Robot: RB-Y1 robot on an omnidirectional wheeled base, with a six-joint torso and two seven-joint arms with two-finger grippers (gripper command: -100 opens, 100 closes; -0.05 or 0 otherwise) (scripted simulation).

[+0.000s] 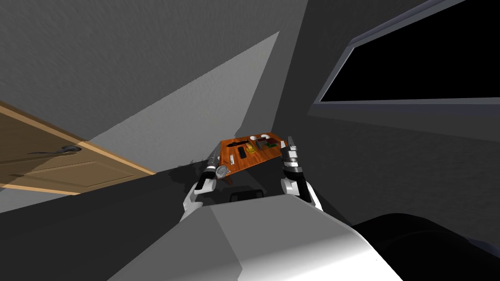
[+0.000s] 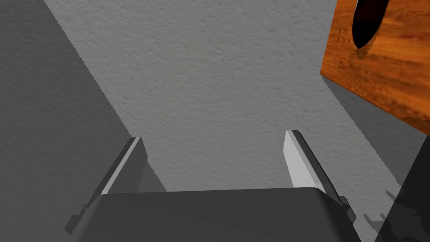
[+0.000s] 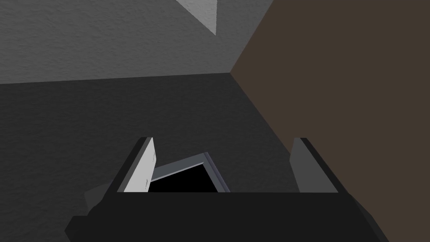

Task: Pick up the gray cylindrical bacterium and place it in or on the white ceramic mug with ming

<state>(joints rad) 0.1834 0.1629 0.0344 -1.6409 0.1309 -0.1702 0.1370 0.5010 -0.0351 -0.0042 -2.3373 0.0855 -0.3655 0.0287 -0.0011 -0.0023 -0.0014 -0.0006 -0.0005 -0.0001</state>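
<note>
1. Head view: orange-brown wooden surface ahead, between both arms; grey cylindrical bacterium somewhere among its small clutter, too small to single out, long axis unreadable.
2. Left claw just beside left edge, fingers apart; right claw just beside right edge, likewise apart.
3. Neither arm clearly nearer; open room off both edges.

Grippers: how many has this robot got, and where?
2. The left gripper is beside the wooden table's near left corner; the right gripper is by its right edge. Both open.
</note>
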